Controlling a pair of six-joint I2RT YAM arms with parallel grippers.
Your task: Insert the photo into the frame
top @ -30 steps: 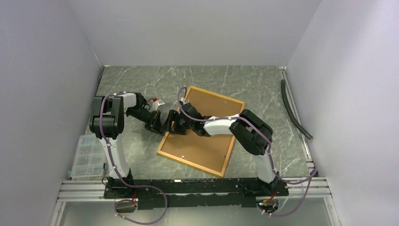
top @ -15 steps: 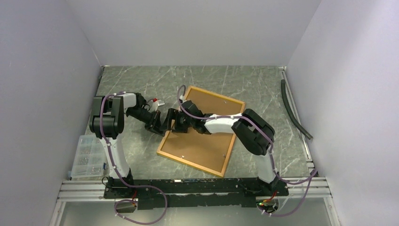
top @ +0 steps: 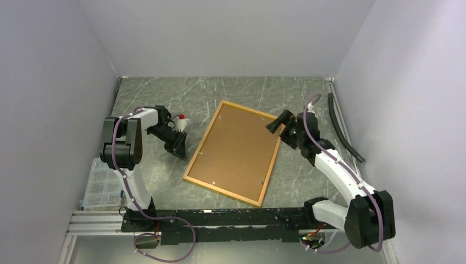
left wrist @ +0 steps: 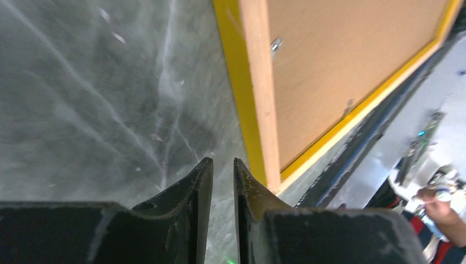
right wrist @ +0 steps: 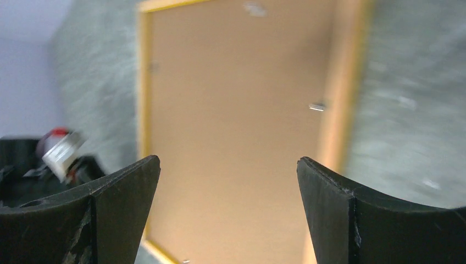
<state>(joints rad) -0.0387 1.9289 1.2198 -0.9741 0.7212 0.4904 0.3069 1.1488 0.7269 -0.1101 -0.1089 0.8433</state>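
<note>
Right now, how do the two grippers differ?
The left gripper is nearly shut, while the right gripper is wide open. The left gripper is beside the left edge of the frame, and the right gripper is near its far right corner. Both hold nothing.

I've got my left gripper [left wrist: 222, 160] pinched almost closed and my right gripper [right wrist: 228, 159] spread wide, both arms reaching forward
</note>
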